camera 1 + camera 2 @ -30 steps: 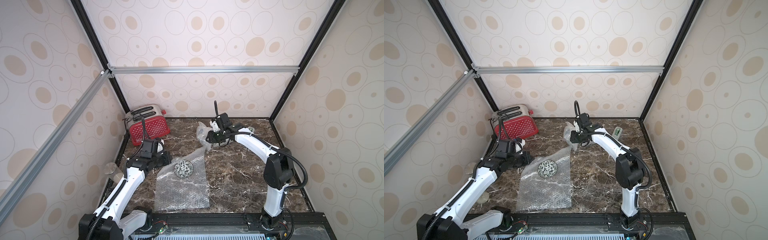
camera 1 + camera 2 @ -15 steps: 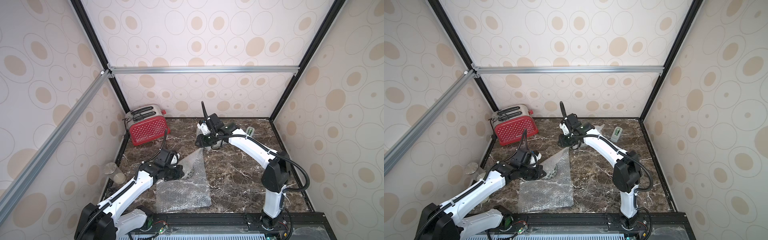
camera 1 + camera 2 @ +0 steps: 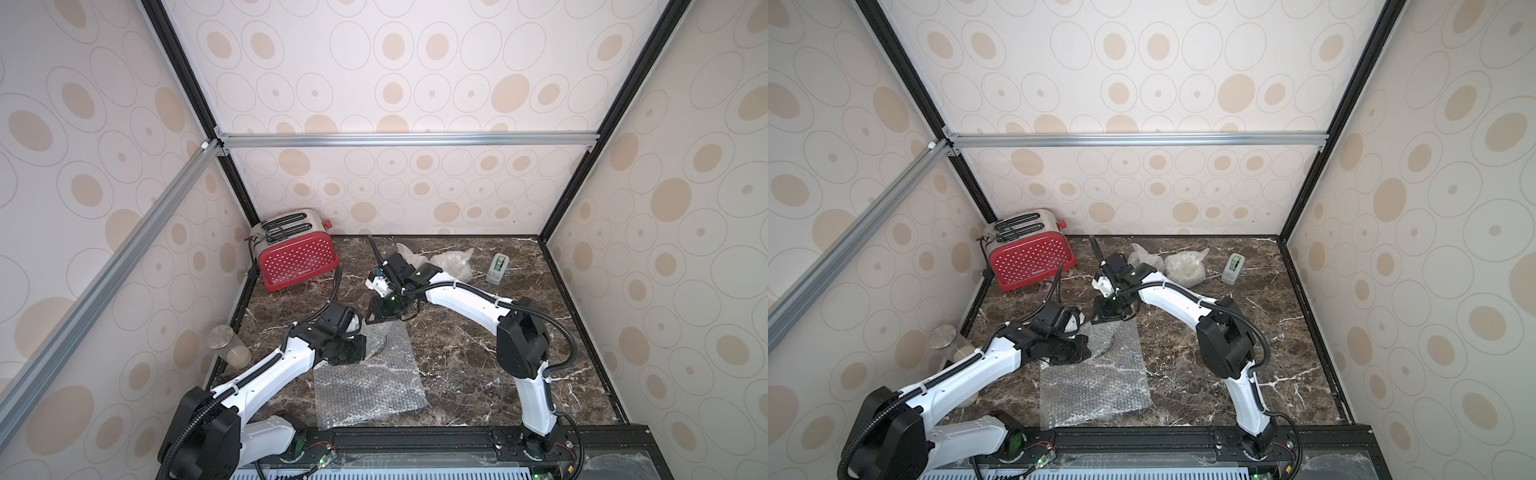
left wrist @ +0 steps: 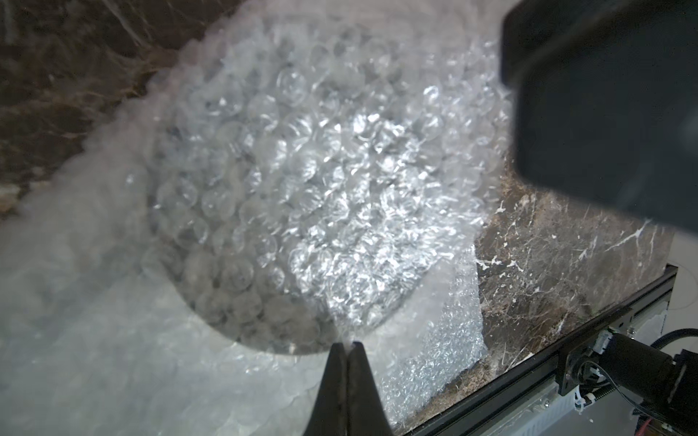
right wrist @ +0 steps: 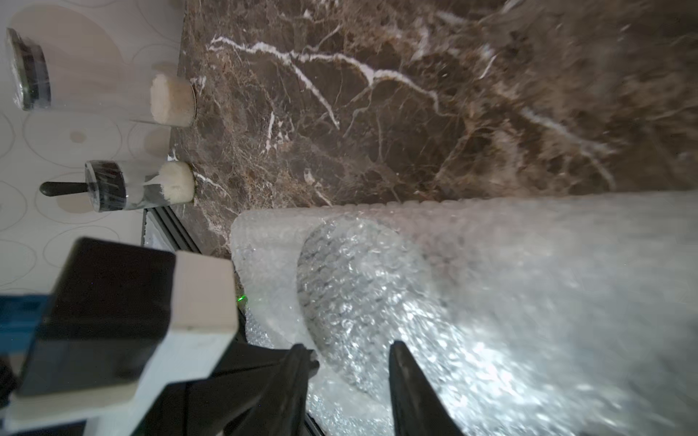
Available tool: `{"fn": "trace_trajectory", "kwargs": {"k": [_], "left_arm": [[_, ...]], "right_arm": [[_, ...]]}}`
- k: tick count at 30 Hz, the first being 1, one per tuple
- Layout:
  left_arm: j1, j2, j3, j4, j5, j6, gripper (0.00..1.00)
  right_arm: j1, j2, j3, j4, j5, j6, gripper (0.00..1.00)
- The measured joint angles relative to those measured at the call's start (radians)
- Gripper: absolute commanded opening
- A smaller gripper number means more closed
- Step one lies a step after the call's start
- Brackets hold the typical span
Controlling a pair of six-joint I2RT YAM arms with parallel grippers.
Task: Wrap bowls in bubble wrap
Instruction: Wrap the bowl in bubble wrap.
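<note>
Bubble wrap (image 3: 370, 395): near half flat on the marble top (image 3: 478, 374); left flap, flat a second ago, now drawn across.
Left gripper (image 4: 345, 345): clamped on that flap's edge, swung in from the sheet's side.
Bowl (image 4: 287, 211): mid-sheet, bare before, now veiled by the flap.
Right gripper (image 5: 351, 351): jaws apart, empty, come forward to the far edge.
Meaning: first fold looks made; other sides remain.

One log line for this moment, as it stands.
bubble wrap: folded over bowl | left hand: shut on bubble wrap | right hand: open, near bowl
</note>
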Motion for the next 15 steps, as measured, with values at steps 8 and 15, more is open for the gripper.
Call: {"fn": "trace_trajectory", "kwargs": {"k": [8, 15], "left_arm": [[0.002, 0.003, -0.008, 0.008, -0.007, -0.006, 0.0], [-0.003, -0.018, -0.006, -0.002, -0.012, -0.002, 0.47]], "right_arm": [[0.062, 0.097, 0.035, -0.008, -0.022, 0.021, 0.36], [0.073, 0.133, 0.032, -0.024, 0.03, 0.016, 0.36]]}}
